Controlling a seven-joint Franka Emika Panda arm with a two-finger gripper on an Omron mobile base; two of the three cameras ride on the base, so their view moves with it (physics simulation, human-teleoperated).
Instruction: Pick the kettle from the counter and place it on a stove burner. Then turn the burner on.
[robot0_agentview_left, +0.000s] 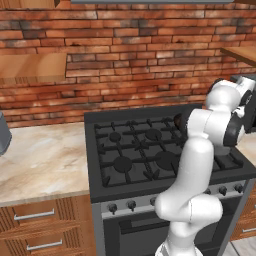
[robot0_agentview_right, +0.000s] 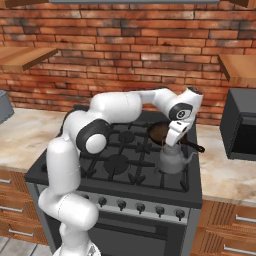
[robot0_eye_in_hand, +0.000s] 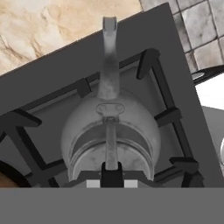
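The grey kettle (robot0_agentview_right: 175, 161) stands over the stove's front right stove burner, its spout pointing right toward the counter (robot0_agentview_right: 227, 172). My gripper (robot0_agentview_right: 173, 144) comes down on it from above and is shut on its thin arched handle (robot0_eye_in_hand: 110, 138). In the hand view the kettle (robot0_eye_in_hand: 111, 124) is seen from above. Black grate bars (robot0_eye_in_hand: 168, 116) ring it, and the fingertips (robot0_eye_in_hand: 112, 174) pinch the handle. The burner cap is hidden under the kettle. Whether the kettle rests on the grate or hangs just above it I cannot tell.
A dark frying pan (robot0_agentview_right: 161, 131) sits on the back right burner, just behind the kettle. The stove knobs (robot0_agentview_right: 141, 208) run along the front panel. A dark microwave (robot0_agentview_right: 242, 125) stands on the counter at the right. The counter (robot0_agentview_left: 40, 160) left of the stove holds a grey object at its far left.
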